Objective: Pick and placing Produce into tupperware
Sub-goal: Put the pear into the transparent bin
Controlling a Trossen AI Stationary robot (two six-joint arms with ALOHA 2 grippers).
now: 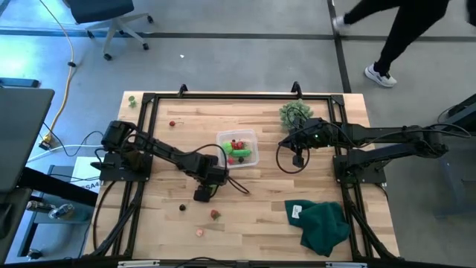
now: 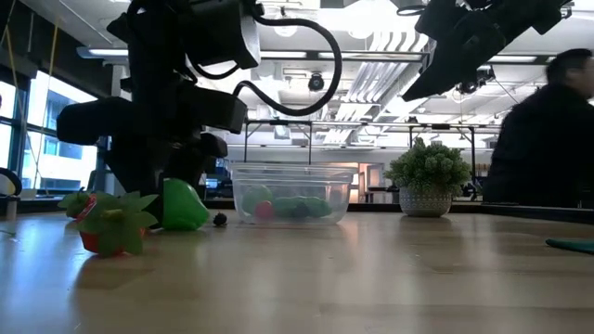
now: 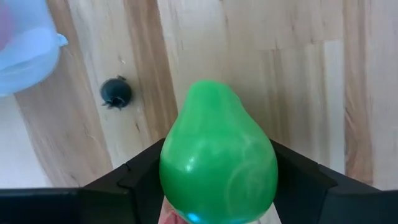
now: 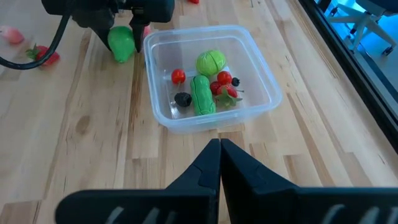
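A glossy green pear-shaped piece (image 3: pixel 217 168) is clamped between the left gripper (image 3: pixel 217 186) fingers, just left of the clear, rounded-corner tupperware (image 4: pixel 261 59) at table centre. The right gripper (image 4: pixel 219 163) is held shut, empty, right of it. No legible writing is seen on the tupperware.

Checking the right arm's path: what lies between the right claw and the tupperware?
Only bare wood. In the right wrist view, the shut right claw points at the tupperware with nothing on the table between them.

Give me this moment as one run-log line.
left gripper: shut on green pear, beside tupperware | right gripper: shut, empty, waiting | tupperware: partly filled
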